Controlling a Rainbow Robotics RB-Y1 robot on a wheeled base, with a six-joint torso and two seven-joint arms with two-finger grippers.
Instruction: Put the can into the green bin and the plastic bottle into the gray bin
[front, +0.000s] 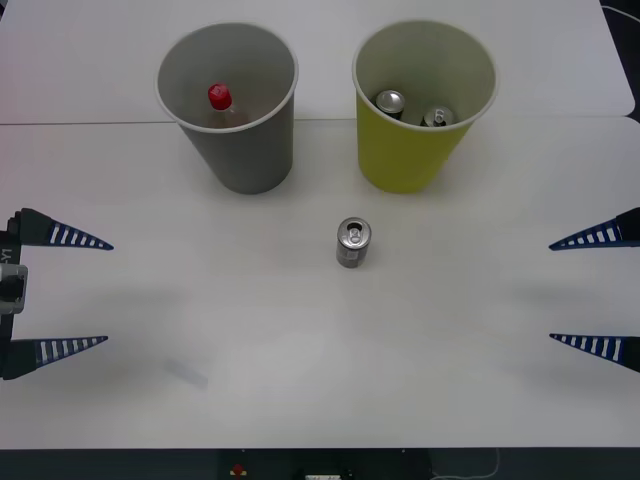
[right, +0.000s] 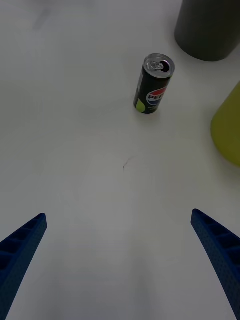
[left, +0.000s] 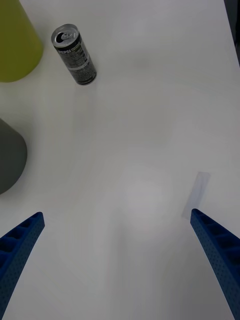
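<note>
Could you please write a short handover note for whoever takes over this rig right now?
Left gripper: open, holding nothing, at the table's left edge.
Right gripper: open, holding nothing, at the table's right edge.
The can stands upright on the table, in front of the two bins and clear of both.
Done: the plastic bottle is in the gray bin; two cans already lie in the green bin.
Left: pick up the standing can and drop it into the green bin. The can sits roughly midway between the two grippers.
</note>
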